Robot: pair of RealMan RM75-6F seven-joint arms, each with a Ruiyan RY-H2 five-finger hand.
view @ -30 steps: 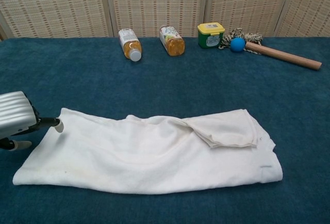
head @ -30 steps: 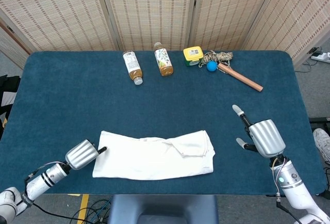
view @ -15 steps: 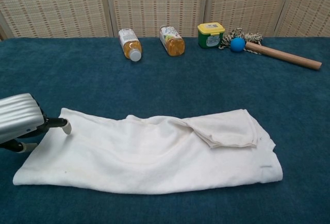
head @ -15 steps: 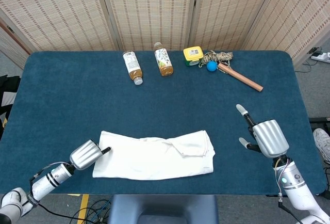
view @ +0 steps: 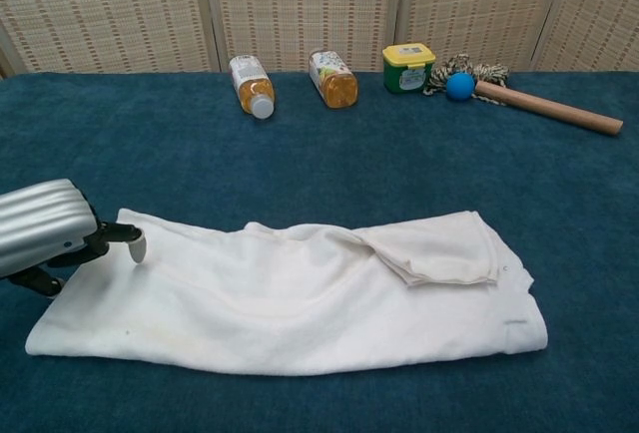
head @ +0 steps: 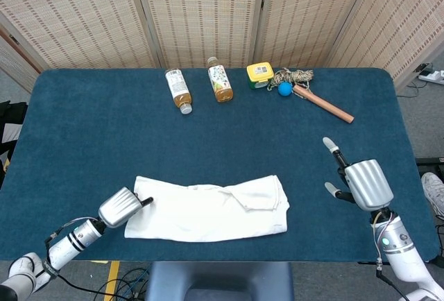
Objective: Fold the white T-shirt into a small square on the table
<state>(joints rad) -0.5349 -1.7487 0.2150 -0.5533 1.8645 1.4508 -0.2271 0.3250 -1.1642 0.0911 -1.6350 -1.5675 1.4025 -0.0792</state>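
The white T-shirt (head: pixel 208 209) lies near the front edge of the blue surface (head: pixel 104 127), already folded into a long band whose long axis runs left to right, with a smaller flap doubled over toward its right end. The left robot hand (view: pixel 45 233) sits right at the band's left end, a fingertip (view: pixel 137 245) touching the cloth at the far-left corner; whether it actually pinches the fabric I cannot tell. The right robot hand (head: pixel 361 182) hangs well apart to the right of the shirt, fingers spread and holding nothing. So the left one is clearly nearer, and I'd judge the coming fold carries that left end rightward along the band.
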